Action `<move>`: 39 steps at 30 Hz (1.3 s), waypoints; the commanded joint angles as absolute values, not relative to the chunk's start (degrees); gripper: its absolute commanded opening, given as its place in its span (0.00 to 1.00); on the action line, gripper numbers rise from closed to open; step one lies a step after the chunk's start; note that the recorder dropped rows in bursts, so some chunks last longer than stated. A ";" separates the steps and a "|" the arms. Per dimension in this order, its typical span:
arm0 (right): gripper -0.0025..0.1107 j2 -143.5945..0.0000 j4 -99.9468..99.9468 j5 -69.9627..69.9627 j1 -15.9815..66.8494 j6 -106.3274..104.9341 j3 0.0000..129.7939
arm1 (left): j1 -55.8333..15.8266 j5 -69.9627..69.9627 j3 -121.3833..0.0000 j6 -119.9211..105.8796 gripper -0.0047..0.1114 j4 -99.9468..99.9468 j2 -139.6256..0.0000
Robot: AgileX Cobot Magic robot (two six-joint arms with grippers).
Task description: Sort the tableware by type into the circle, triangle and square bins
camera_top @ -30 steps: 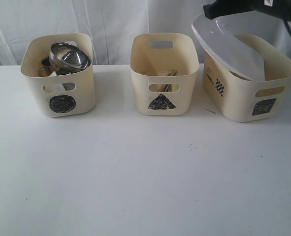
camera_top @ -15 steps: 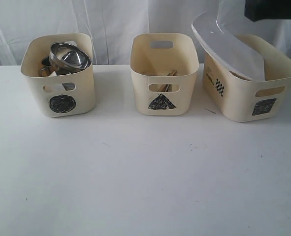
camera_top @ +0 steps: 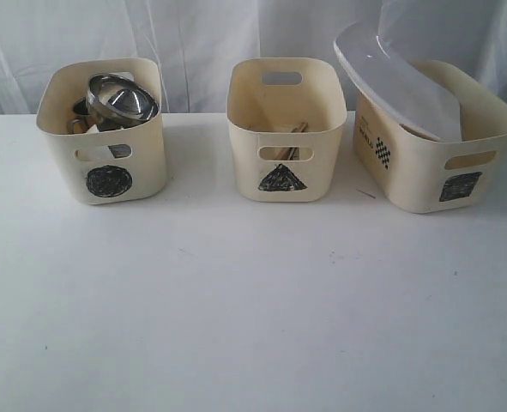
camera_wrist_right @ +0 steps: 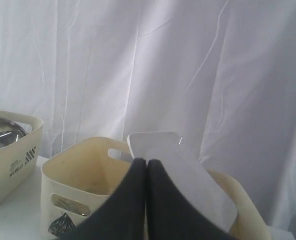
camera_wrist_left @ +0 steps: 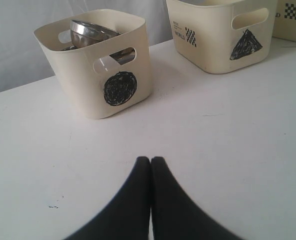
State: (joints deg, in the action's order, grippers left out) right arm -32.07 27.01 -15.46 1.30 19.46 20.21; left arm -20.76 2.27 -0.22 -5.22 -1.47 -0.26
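Square bin [camera_top: 420, 172] holds the plate [camera_wrist_right: 188, 182], tilted, top edge over the rim, just beyond your right gripper [camera_wrist_right: 146, 161], fingers clenched on nothing. Circle bin [camera_wrist_left: 87, 85] with the steel bowl [camera_wrist_left: 92, 31] sits ahead of the left gripper [camera_wrist_left: 151, 159], also clenched, empty. Looks sorted. If you reseat the plate, press its high edge gently.

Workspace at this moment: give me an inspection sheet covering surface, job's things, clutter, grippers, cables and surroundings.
Surface: white table, a few small dark marks.
Job's things: steel bowl on top in the circle bin; chopsticks in the triangle bin; plate tilted in the square bin, sticking out over its rim.
Clutter: nothing seen.
Grippers: left gripper shut, empty, over the table; right gripper shut, empty, up near the plate.
Cables: nothing seen.
Surroundings: white curtain behind the bins.
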 commanded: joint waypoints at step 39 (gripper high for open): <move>0.02 -15.25 18.66 3.60 1.09 19.49 8.58 | -20.71 2.12 0.00 -5.30 0.04 -1.66 0.00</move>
State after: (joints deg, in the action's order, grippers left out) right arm -18.70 21.23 3.14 1.30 19.46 11.78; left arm -20.76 2.27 -0.22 -5.22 -1.47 -0.26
